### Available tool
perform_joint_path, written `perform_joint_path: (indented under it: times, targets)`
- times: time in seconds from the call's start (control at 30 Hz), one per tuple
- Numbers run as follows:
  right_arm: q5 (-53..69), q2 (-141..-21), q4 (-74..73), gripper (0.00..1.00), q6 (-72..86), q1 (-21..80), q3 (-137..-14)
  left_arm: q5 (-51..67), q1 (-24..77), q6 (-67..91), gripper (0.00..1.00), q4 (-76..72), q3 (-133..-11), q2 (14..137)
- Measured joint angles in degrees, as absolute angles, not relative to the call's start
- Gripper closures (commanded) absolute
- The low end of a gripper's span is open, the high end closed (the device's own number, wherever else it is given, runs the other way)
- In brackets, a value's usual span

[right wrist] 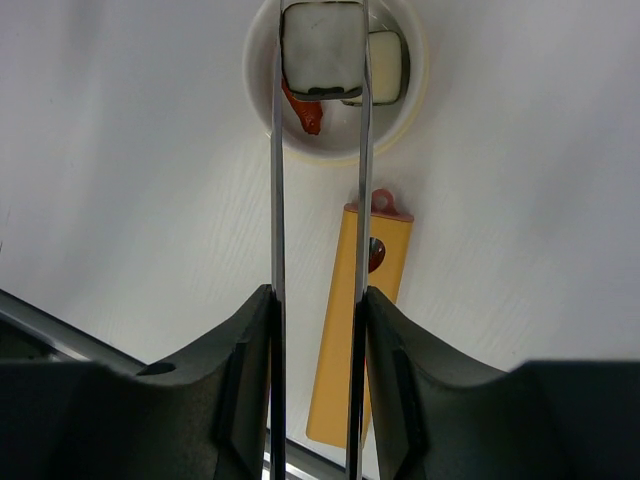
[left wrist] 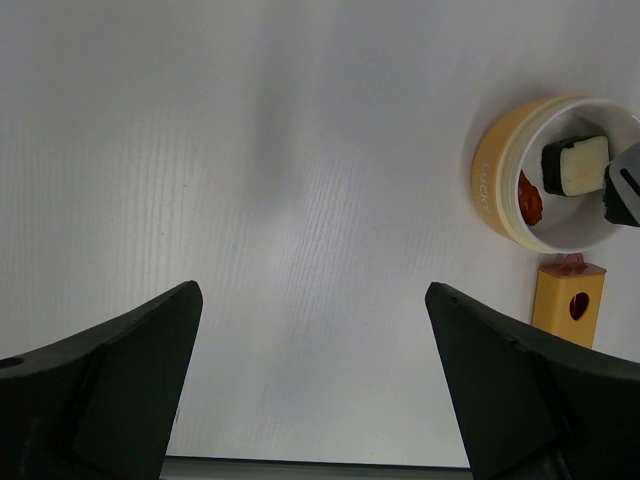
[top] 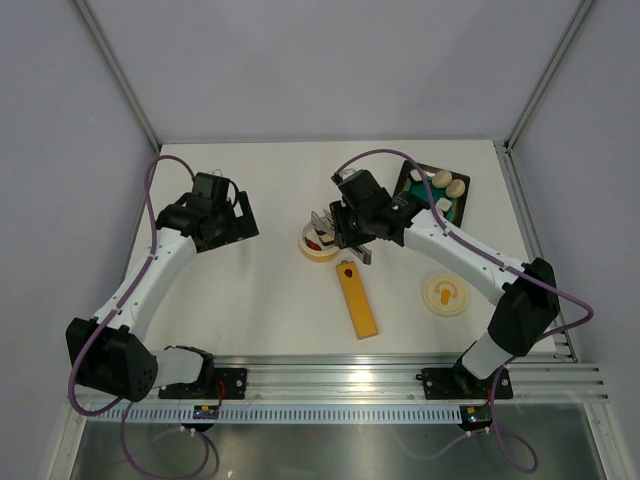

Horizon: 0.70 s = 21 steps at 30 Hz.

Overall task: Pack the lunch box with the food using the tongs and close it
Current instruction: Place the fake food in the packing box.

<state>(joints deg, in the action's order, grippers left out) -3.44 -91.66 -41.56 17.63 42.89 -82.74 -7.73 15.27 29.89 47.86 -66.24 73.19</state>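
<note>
Lunch box [left wrist: 490, 180]: open bowl, middle of desk [top: 270, 300]. Left gripper [left wrist: 312, 310]: left of bowl, jaws wide apart, holding nothing. Right gripper [right wrist: 318, 300]: over bowl, squeezing tongs [right wrist: 278, 180]. Black tray [top: 410, 177] far right, cream ovals [top: 447, 183] inside. Orange bar [top: 358, 305] just near of bowl. Lid [top: 445, 296] off, lying right, nearer. Tongs pinch white block [right wrist: 322, 45] above bowl. Inside bowl: dark-edged block [right wrist: 387, 65], red bit [right wrist: 308, 115].
</note>
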Motion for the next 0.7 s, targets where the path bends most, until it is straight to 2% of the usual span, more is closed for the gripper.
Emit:
perform_joint_path:
  times: [0.43, 0.53, 0.7]
  targets:
    - [-5.8, -94.9, -41.1, 0.63, 18.4, 44.4, -81.5, -7.7, 15.3, 29.9, 0.01, 47.8, -66.2, 73.2]
    - [-6.9, -94.9, -40.3, 0.59, 18.5, 44.6, -80.8, -7.7, 15.3, 29.9, 0.01, 47.8, -66.2, 73.2]
    - [-7.8, -94.9, -38.8, 0.46, 18.8, 44.6, -80.5, -7.7, 15.3, 29.9, 0.01, 47.8, -66.2, 73.2]
